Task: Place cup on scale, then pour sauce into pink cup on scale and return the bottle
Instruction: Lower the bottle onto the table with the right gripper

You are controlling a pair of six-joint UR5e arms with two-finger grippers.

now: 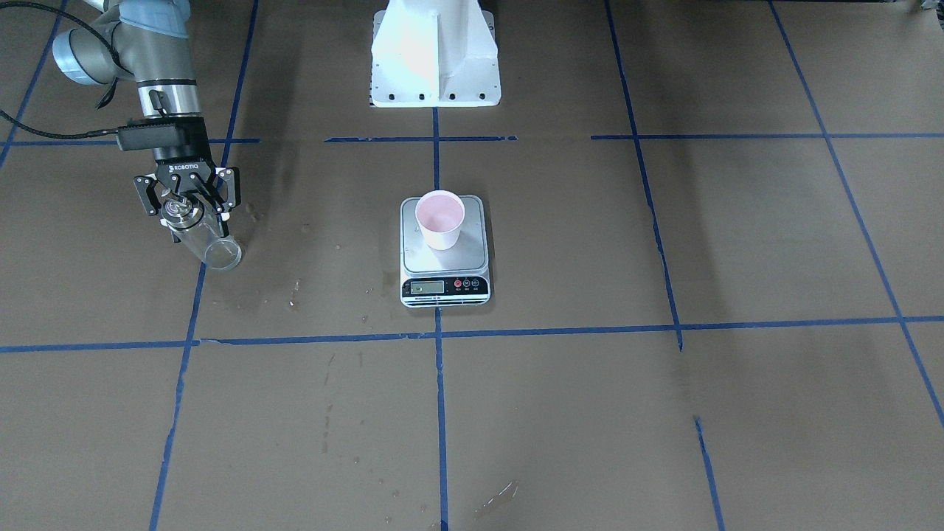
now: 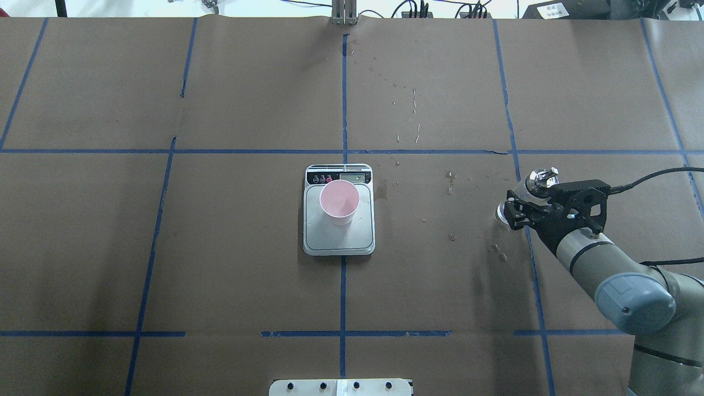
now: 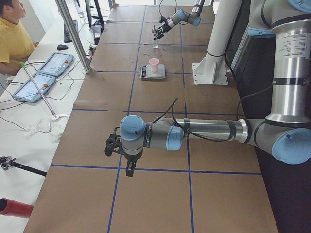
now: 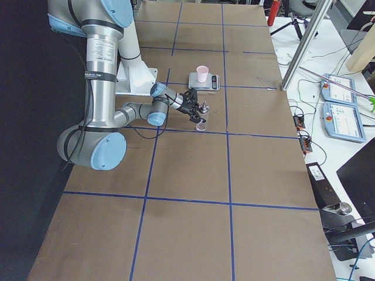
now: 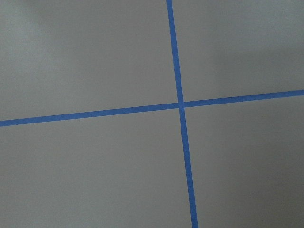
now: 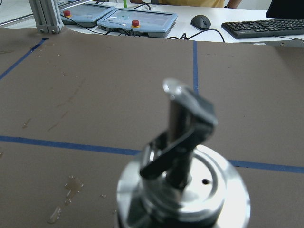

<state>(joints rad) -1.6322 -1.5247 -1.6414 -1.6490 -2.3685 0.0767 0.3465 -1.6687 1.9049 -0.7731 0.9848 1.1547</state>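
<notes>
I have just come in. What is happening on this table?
The pink cup already stands on the scale. The right gripper has its fingers on either side of the clear bottle, at the side of the table to the robot's right; whether they grip it is unclear. The left gripper hangs far off.

The cup [image 2: 339,201] sits on the scale [image 2: 339,242] at the middle of the table [image 2: 220,264]. The bottle [image 1: 214,249] is well off to the robot's right, between the fingers of the right gripper [image 1: 190,210].
</notes>
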